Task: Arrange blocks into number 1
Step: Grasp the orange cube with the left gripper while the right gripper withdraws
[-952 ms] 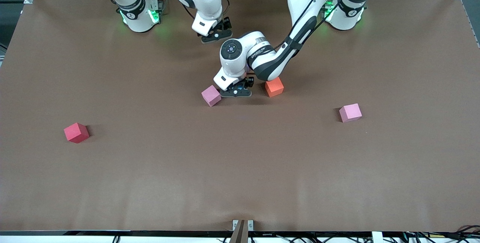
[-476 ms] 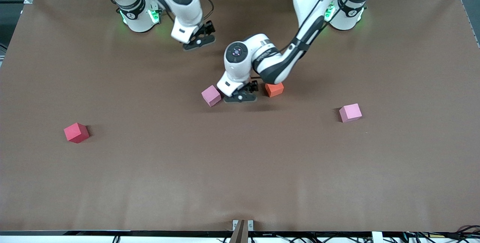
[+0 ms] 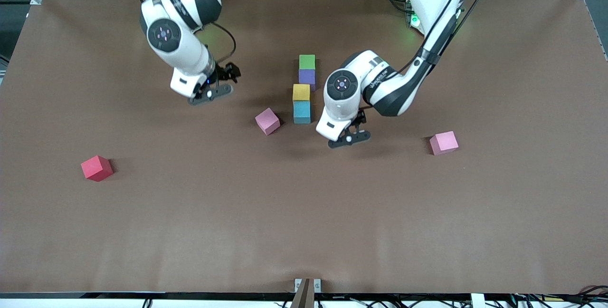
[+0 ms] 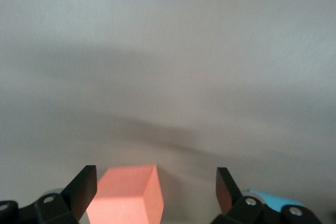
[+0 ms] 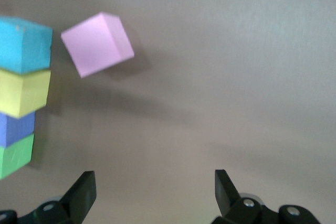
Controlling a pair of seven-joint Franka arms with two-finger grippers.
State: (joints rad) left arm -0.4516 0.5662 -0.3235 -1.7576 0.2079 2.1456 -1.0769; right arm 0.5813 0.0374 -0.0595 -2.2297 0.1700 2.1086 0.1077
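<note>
Beside the light blue matte cube (image 3: 301, 111), the left claw (image 3: 349, 139) hung wide open, empty, over the small orange matte cube (image 4: 126, 195); the right claw (image 3: 210, 94) moved, open. Light, stiff: pinch flat sides.

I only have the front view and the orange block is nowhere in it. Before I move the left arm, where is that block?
Observer: The left arm hides it from you. The left wrist view shows the orange block on the table, between the fingers of the left gripper.
Operator: Is it gripped?
Observer: No. The fingers stand open, with a clear gap on one side of the block.
Operator: And the right gripper?
Observer: Its own wrist view shows the right gripper open, with nothing between its fingers.
</note>
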